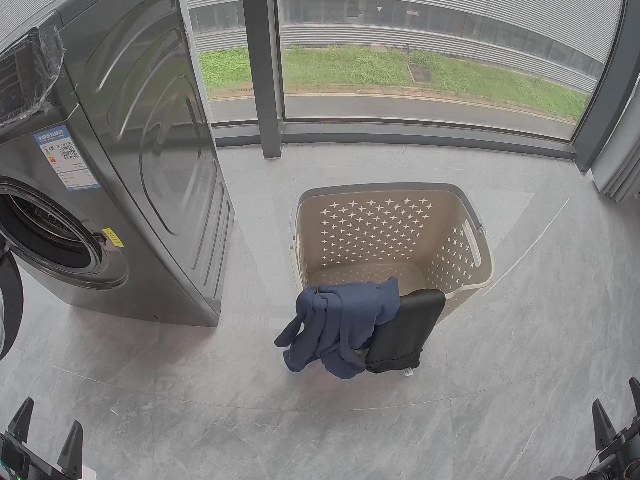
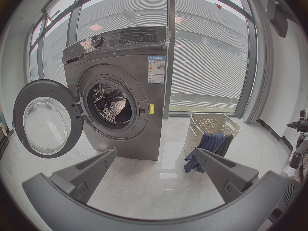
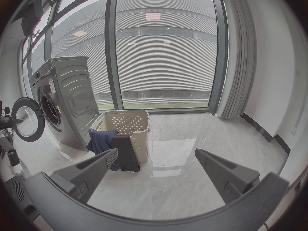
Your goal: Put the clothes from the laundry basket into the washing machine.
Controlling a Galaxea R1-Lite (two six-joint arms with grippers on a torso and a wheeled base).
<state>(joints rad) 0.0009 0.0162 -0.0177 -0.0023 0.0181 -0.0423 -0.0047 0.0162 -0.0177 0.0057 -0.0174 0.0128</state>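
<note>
Left claw [image 2: 154, 153] released and empty, facing the washing machine [image 1: 133, 168], its door [image 2: 45, 119] swung open. Right of it, a navy garment [image 1: 340, 321] and a black garment [image 1: 403, 331] drape over the near rim of the laundry basket [image 1: 373, 235], long axes hanging floorward. Right claw [image 3: 156, 153] released too.

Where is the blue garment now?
In the head view, the blue garment hangs over the near rim of the laundry basket, beside a black garment.
</note>
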